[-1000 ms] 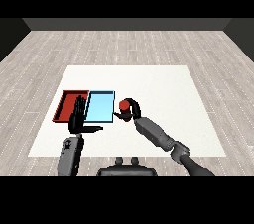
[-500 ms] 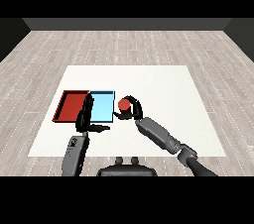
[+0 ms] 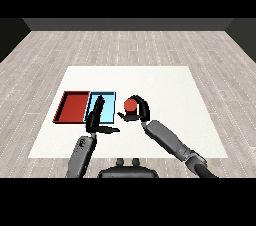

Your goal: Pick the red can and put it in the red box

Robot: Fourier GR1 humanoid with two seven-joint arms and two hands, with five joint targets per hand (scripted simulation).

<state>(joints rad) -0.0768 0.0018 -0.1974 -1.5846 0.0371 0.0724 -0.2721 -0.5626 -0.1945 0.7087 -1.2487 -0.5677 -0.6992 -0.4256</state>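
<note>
Lower part of red can [image 3: 130, 104] is hidden by right hand [image 3: 139, 111], frame centre. Light blue tray [image 3: 107, 98] is partly covered by left hand [image 3: 96, 118]. Both forearms are cut off at bottom.

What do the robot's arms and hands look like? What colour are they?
Both arms are blocky grey segments, angular at the edges, with darker joints. Each ends in a black hand with thin fingers and a thumb: the left hand and the right hand. I see no cables on them, but there are small dark markings on the left forearm.

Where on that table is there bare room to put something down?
The white table is bare behind the red tray and light blue tray, and to the right of the red can. It is crowded near the left hand and right hand.
</note>
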